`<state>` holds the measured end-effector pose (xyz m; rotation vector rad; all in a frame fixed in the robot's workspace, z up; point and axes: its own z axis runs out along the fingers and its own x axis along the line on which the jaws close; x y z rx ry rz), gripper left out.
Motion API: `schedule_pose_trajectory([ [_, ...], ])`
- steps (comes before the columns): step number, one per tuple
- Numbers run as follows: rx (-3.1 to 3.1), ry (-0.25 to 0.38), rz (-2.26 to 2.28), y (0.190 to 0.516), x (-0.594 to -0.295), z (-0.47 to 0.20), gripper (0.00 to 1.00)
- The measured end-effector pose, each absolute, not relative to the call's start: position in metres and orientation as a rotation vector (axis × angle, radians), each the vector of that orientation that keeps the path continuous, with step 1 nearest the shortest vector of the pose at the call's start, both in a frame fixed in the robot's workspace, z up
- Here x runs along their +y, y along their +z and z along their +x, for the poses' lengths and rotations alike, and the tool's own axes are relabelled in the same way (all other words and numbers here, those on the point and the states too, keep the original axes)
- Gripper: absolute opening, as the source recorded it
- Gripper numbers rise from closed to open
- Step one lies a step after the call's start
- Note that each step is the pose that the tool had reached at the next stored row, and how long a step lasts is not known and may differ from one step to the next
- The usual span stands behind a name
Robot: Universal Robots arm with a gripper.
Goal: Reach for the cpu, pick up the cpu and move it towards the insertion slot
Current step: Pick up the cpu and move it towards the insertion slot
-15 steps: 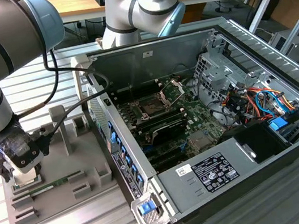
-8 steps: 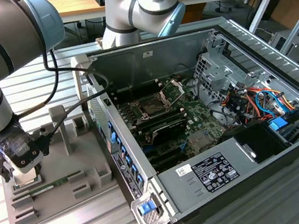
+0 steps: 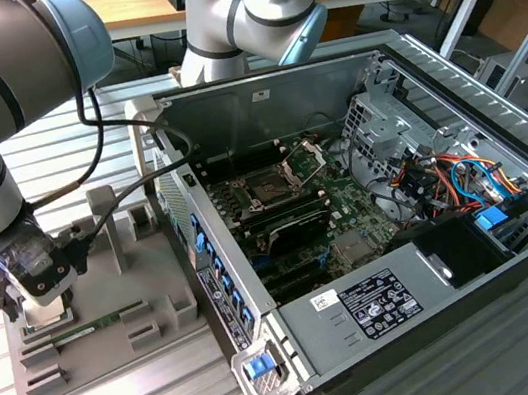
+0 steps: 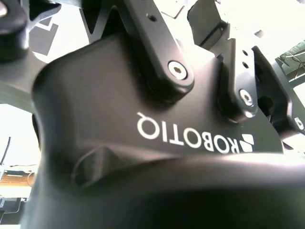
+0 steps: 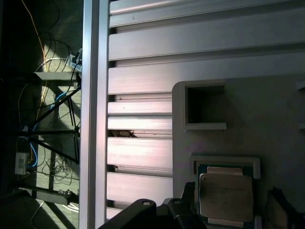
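— First wrist view: the cpu (image 5: pixel 225 198) lies flat in its recess of the grey tray (image 5: pixel 267 119). The tool (image 5: pixel 232 209) is spread wide, its fingers (image 5: pixel 188 200) standing one on each side, and neither seems to touch the chip.
— So what could spoil the grasp?
— The recess rim hugs the cpu closely. A finger landing on that rim would close on plastic, or tip the chip up on one edge.
— And if it does grip?
— Thin edges give little hold, so an off-centre squeeze could let it twist or drop. In the exterior view the slot (image 3: pixel 271 188) sits inside the case (image 3: pixel 259 107), well apart from the tray, so the case wall is something to strike.
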<state>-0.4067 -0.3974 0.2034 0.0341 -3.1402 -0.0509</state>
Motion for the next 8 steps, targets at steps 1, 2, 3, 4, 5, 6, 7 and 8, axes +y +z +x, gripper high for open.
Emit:
schedule_pose_trajectory([
  [1, -3.140, -0.040, 0.035, 0.2033, -0.3974, -0.4068, 0.66],
  [2, -3.140, -0.030, 0.038, 0.2031, -0.3975, -0.4068, 0.66],
  [3, -3.140, -0.021, 0.045, 0.2029, -0.3975, -0.4067, 0.66],
  [4, -3.140, -0.014, 0.054, 0.2028, -0.3975, -0.4067, 0.66],
  [5, -3.139, -0.010, 0.064, 0.2027, -0.3976, -0.4067, 0.66],
  [6, -3.139, -0.008, 0.067, 0.2027, -0.3976, -0.4067, 0.66],
  [7, -3.139, -0.008, 0.067, 0.2027, -0.3975, -0.4068, 0.66],
  [8, -3.139, -0.008, 0.067, 0.2026, -0.3975, -0.4068, 0.66],
])
